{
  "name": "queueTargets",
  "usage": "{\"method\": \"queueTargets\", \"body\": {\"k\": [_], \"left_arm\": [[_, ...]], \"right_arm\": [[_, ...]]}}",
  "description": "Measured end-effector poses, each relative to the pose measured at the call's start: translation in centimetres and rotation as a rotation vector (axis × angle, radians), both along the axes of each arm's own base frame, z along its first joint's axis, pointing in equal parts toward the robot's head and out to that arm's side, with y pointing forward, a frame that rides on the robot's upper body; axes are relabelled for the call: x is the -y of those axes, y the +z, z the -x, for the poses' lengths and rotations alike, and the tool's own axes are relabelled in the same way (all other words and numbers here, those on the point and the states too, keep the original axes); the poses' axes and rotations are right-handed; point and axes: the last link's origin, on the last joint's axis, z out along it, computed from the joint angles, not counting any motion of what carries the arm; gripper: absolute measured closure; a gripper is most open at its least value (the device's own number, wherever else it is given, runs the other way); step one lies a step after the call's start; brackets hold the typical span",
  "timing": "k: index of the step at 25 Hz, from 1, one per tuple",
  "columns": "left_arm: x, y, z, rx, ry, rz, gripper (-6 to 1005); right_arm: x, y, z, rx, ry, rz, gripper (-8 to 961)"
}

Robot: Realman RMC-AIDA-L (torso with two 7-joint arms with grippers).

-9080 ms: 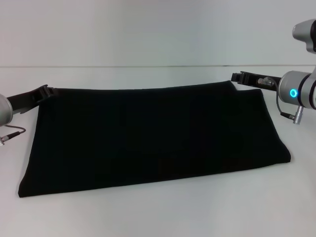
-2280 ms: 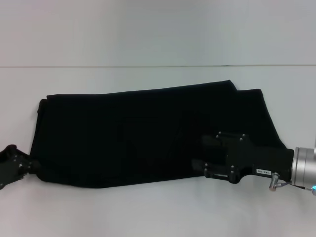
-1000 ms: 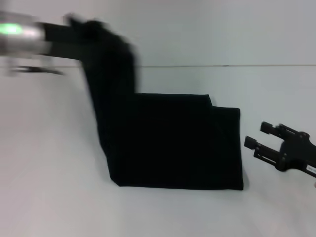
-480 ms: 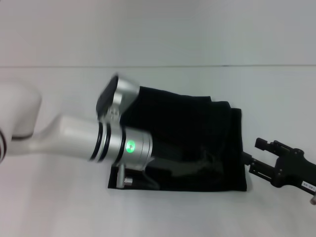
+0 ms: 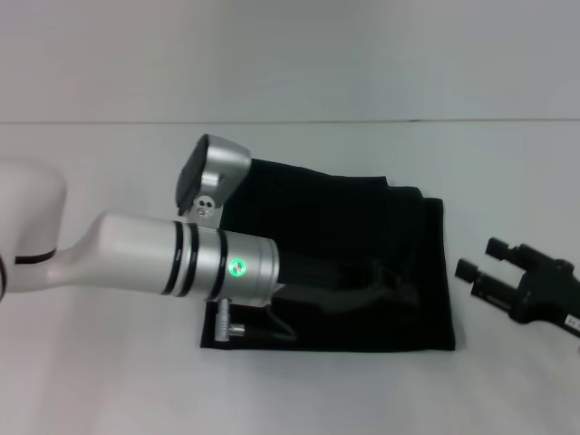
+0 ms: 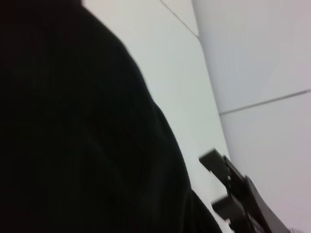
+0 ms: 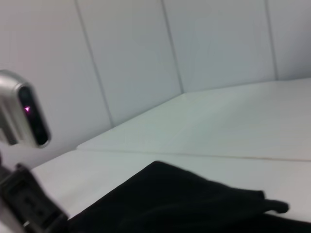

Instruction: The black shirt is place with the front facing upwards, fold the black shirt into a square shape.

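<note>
Large plain black cloth shirt (image 5: 362, 272) is lying folded near-square at centre of the white surface (image 5: 109, 381). Left arm is reaching across it toward 3 o'clock, left pincer (image 5: 376, 281) buried in cloth, cannot tell its state. Right pincer (image 5: 485, 269), fingers spread and empty, is hovering at 3 o'clock; retreating left arm risks dragging the top layer open.

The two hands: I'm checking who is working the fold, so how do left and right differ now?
The left hand reaches across onto the black shirt, its silver arm covering the shirt's left part; the right hand sits off the shirt, just beyond its right edge, fingers open and holding nothing. Both are black.
</note>
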Motion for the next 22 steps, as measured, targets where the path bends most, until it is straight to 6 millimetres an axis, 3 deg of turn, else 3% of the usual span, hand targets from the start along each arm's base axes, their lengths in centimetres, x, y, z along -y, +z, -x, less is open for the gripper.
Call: {"method": "queueTargets", "body": {"k": [6,10,16,18,21,22], "left_arm": [[1.1,-0.8,-1.9,0.075,-0.131,0.023,901],[1.8,0.1,-2.3,0.206,-0.216,-0.042,889],[1.9,2.2,-0.5,0.243,-0.252,-0.120,681],[2.3,3.2,0.1,0.242,-0.325,-0.149,484],[3.2,5.3,2.3,0.210,-0.483,-0.256,362],[3.9,6.9,4.4,0.164,-0.567,-0.367,322]], "right_arm": [[-1.8,1.0,0.1,-0.104,-0.124,-0.008,315],[-3.8,1.6,0.5,-0.180,-0.236,0.057,318],[-6.2,2.5,1.4,-0.258,-0.377,0.192,323],[-6.9,2.7,1.9,-0.268,-0.427,0.260,325],[-8.3,2.8,2.8,-0.247,-0.515,0.361,327],[-8.8,2.8,3.2,-0.230,-0.550,0.390,328]]}}
